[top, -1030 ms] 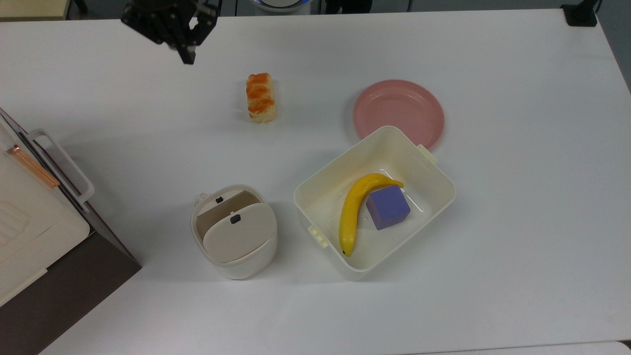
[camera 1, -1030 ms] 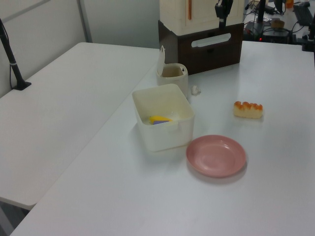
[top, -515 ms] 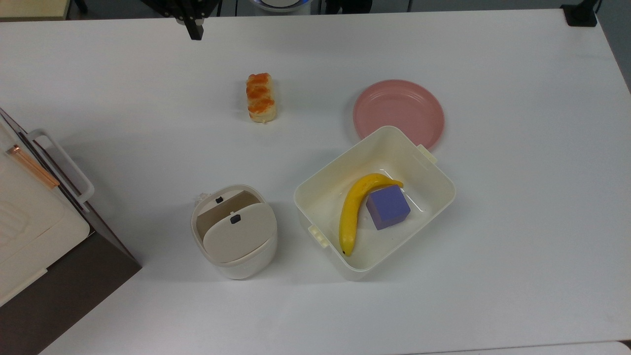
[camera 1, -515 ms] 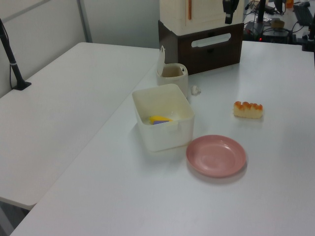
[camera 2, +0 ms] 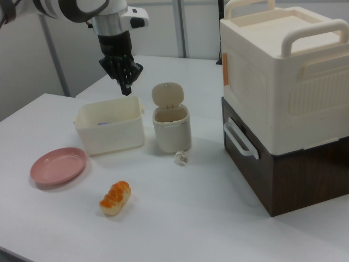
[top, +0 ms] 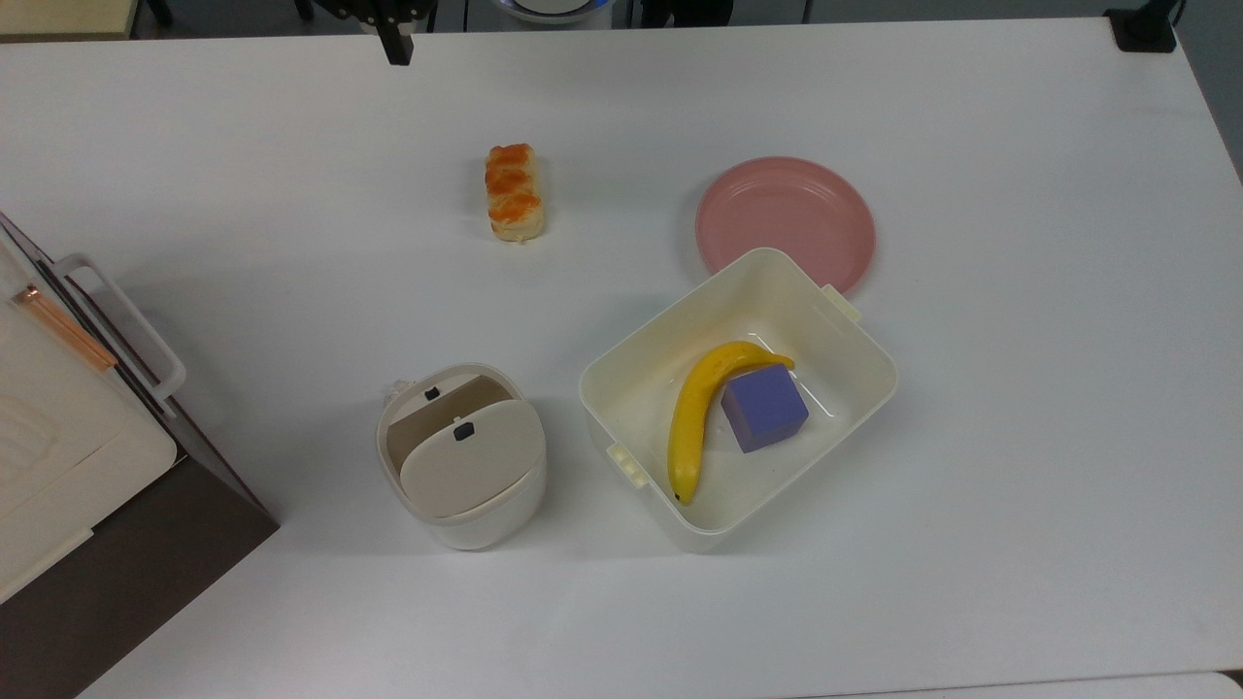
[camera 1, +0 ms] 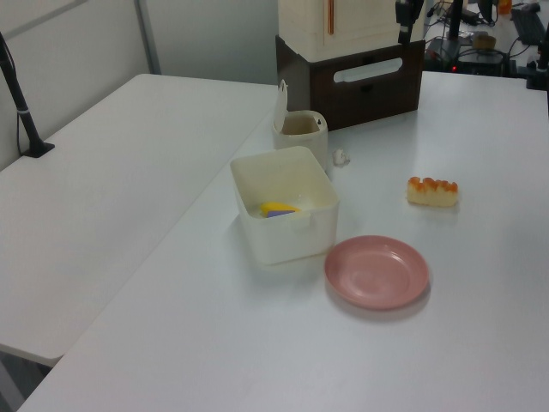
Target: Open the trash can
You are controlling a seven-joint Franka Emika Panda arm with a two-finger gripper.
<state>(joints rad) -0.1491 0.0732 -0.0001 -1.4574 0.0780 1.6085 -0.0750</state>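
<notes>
The trash can (top: 461, 456) is a small cream-white rounded bin standing on the white table. Its hinged lid (camera 2: 167, 94) is swung up and stands upright, so the brownish inside shows; the same bin (camera 1: 300, 130) appears in the left view. A small black button (top: 431, 393) sits on its rim. My gripper (camera 2: 126, 88) hangs high above the table with its black fingers together and nothing held. In the right view it is up and to the left of the bin, clear of it. It sits at the top view's upper edge (top: 395, 47).
A cream tub (top: 845, 335) holds a banana (top: 694, 417) and a purple cube (top: 764, 408). A pink plate (top: 785, 218) and a bread roll (top: 513, 191) lie beyond. A cream case on a brown cabinet (camera 2: 283, 109) stands close to the bin. A small white scrap (camera 2: 180, 158) lies beside the bin.
The gripper has drawn away toward the top view's upper edge and slightly right, with less of it showing. The bin's lid stays up; nothing else moved.
</notes>
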